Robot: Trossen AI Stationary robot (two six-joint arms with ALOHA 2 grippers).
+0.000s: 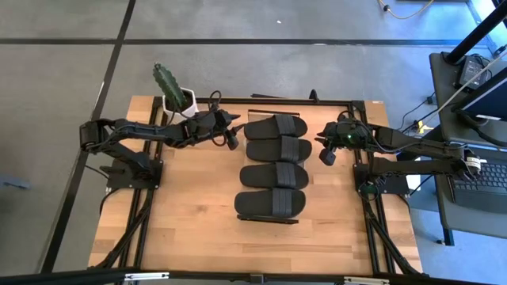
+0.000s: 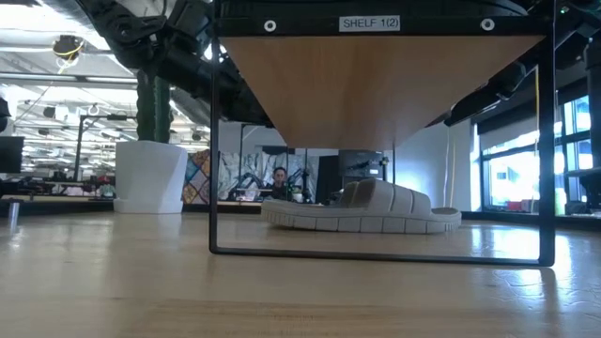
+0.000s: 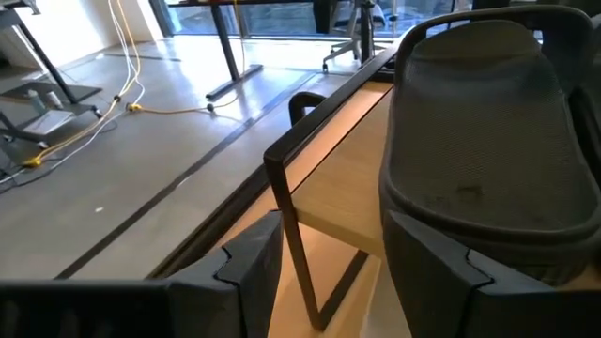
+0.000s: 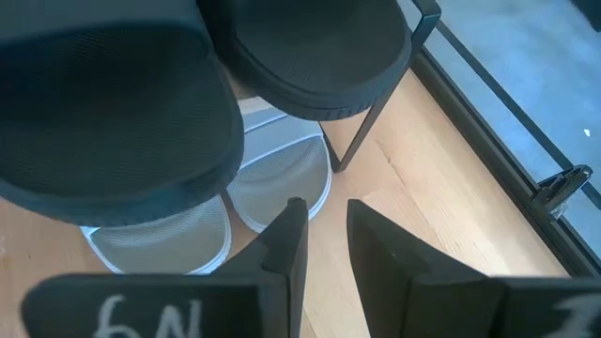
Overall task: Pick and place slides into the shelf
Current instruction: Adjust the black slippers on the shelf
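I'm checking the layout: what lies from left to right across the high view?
Left gripper beside the potted cactus → four black slides stacked atop the shelf → right gripper.

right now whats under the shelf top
Under the shelf a pale slide lies on the table. The right wrist view shows two pale slides beneath. The four black slides on top hide them from above.

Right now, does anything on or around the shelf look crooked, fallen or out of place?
Nothing stands out. Four black slides lie flat in a tidy column on the shelf, and the pale slides sit flat underneath it. The potted cactus stands upright at the table's far corner.
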